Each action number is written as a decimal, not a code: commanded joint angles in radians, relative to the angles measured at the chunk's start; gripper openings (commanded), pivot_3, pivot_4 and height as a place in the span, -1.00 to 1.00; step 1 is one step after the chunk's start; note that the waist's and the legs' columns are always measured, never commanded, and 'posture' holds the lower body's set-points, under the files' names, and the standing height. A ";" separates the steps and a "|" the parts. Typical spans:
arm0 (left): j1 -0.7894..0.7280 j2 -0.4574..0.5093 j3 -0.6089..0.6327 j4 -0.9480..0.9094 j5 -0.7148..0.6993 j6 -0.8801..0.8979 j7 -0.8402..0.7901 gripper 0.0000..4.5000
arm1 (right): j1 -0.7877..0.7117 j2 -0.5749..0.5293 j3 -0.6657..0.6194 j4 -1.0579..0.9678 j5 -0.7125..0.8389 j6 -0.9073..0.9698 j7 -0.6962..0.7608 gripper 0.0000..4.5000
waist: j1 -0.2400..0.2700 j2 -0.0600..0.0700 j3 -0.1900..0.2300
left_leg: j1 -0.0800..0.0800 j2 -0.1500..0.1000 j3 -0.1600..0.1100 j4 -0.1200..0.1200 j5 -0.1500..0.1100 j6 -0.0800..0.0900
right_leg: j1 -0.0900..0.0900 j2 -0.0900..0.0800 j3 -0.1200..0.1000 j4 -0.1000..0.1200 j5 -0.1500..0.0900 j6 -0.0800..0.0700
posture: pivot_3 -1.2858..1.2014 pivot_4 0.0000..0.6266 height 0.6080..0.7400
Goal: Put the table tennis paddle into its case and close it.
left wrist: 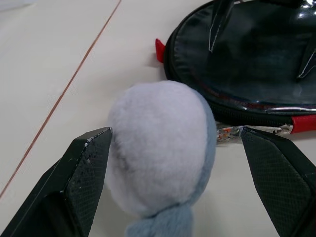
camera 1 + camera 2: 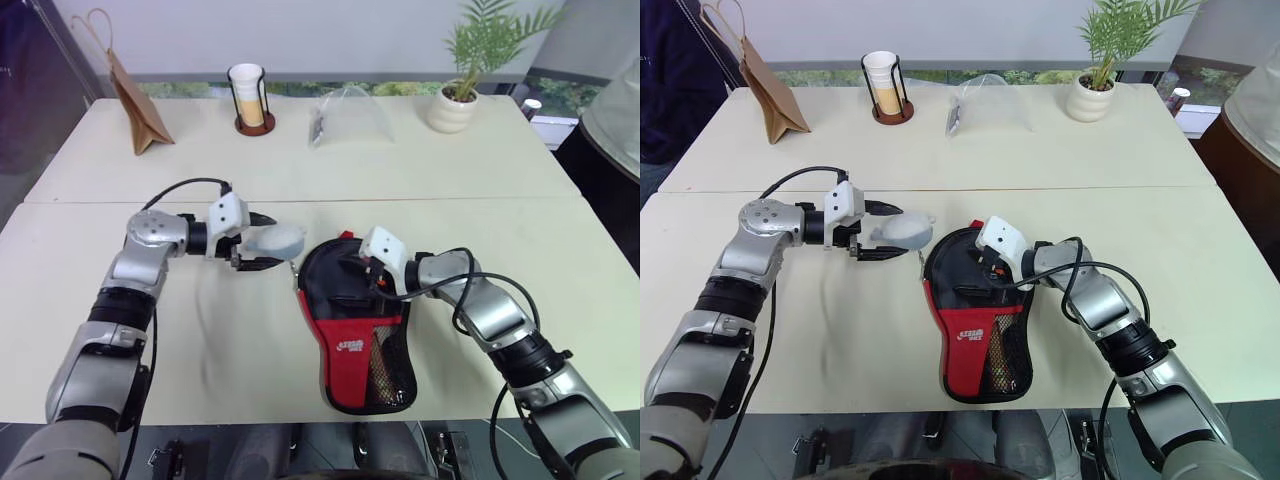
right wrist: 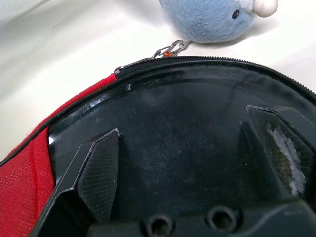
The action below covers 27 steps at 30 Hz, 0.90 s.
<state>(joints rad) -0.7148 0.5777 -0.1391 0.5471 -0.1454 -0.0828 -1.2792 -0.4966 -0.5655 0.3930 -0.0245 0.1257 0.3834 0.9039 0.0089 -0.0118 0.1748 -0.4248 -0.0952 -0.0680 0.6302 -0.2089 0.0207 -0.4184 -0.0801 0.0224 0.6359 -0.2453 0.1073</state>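
Grey fuzzy pouch [image 1: 158, 148] sits between your spread left gripper [image 2: 262, 241] fingers — chained to the case [image 2: 355, 320], under your spread right gripper [image 2: 360, 270].

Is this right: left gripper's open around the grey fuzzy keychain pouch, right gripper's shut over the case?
Not quite. The right gripper is open, fingers spread above the case, as the right wrist view shows. The rest holds: the left gripper is open with the grey fuzzy keychain pouch between its fingers.
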 commanded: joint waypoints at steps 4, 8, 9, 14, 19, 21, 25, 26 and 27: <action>-0.063 -0.035 -0.026 0.106 0.076 -0.101 0.048 0.90 | 0.037 0.001 0.055 0.066 -0.072 0.025 0.012 0.99 | 0.002 -0.001 -0.005 | 0.003 0.000 0.000 0.000 0.000 0.000 | 0.004 0.000 0.000 -0.001 0.000 0.000 | 0.03 -0.52 0.91; -0.089 -0.049 -0.030 0.169 0.096 -0.137 0.053 0.79 | 0.035 0.001 0.047 0.058 -0.076 0.030 0.014 1.00 | 0.001 -0.002 -0.005 | 0.007 0.000 -0.001 -0.001 -0.001 0.000 | 0.008 0.000 0.000 -0.002 0.000 0.000 | 0.03 -0.52 0.91; -0.094 -0.052 -0.029 0.181 0.099 -0.143 0.053 0.66 | 0.035 0.000 0.046 0.058 -0.078 0.030 0.014 1.00 | 0.002 -0.002 -0.005 | 0.008 0.000 -0.001 -0.001 -0.001 0.000 | 0.008 0.000 0.000 -0.002 0.000 0.000 | 0.03 -0.52 0.91; -0.132 -0.078 -0.030 0.255 0.114 -0.173 0.072 -0.40 | 0.042 -0.011 0.057 0.047 -0.090 0.047 0.018 1.00 | 0.002 -0.002 -0.006 | 0.008 0.000 -0.001 -0.001 -0.001 0.000 | 0.008 0.000 0.000 -0.002 0.000 0.000 | 0.03 -0.52 0.91; -0.234 -0.117 -0.041 0.413 0.170 -0.240 0.133 -0.99 | 0.045 -0.022 0.073 -0.003 -0.076 0.180 0.036 1.00 | 0.005 -0.002 -0.006 | 0.008 0.000 -0.002 0.000 -0.001 0.000 | 0.009 0.000 -0.002 -0.002 0.000 0.000 | 0.03 -0.52 0.91; -0.300 -0.147 -0.052 0.506 0.214 -0.273 0.211 -0.99 | 0.044 -0.031 0.080 -0.032 -0.071 0.243 0.042 1.00 | 0.008 -0.003 -0.006 | 0.008 0.000 -0.003 0.000 -0.001 0.000 | 0.010 -0.001 -0.003 -0.002 0.000 0.000 | 0.03 -0.52 0.91; -0.437 -0.227 -0.079 0.669 0.306 -0.320 0.404 -0.99 | 0.039 -0.044 0.090 -0.085 -0.062 0.361 0.045 1.00 | 0.009 -0.004 -0.007 | 0.007 -0.001 -0.005 0.001 -0.001 0.000 | 0.011 -0.001 -0.006 -0.004 0.000 0.000 | 0.03 -0.52 0.91; -0.466 -0.248 -0.083 0.697 0.324 -0.324 0.449 -0.99 | 0.042 -0.047 0.092 -0.101 -0.061 0.380 0.044 1.00 | 0.009 -0.004 -0.007 | 0.007 -0.002 -0.005 0.001 -0.001 0.000 | 0.011 -0.001 -0.006 -0.004 0.000 0.001 | 0.03 -0.52 0.91; -0.495 -0.274 -0.083 0.722 0.337 -0.322 0.491 -0.99 | 0.044 -0.045 0.091 -0.113 -0.060 0.392 0.040 1.00 | 0.010 -0.004 -0.007 | 0.007 -0.002 -0.006 0.001 -0.001 0.001 | 0.011 -0.001 -0.007 -0.004 0.000 0.001 | 0.03 -0.52 0.91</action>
<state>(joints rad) -1.1495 0.3198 -0.2229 1.2568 0.1691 -0.3816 -0.8774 -0.5074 -0.5805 0.3982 -0.1646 0.0931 0.6985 0.9211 0.0186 -0.0160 0.1676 -0.4188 -0.0973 -0.0742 0.6310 -0.2098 0.0214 -0.4076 -0.0813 0.0155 0.6317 -0.2453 0.1086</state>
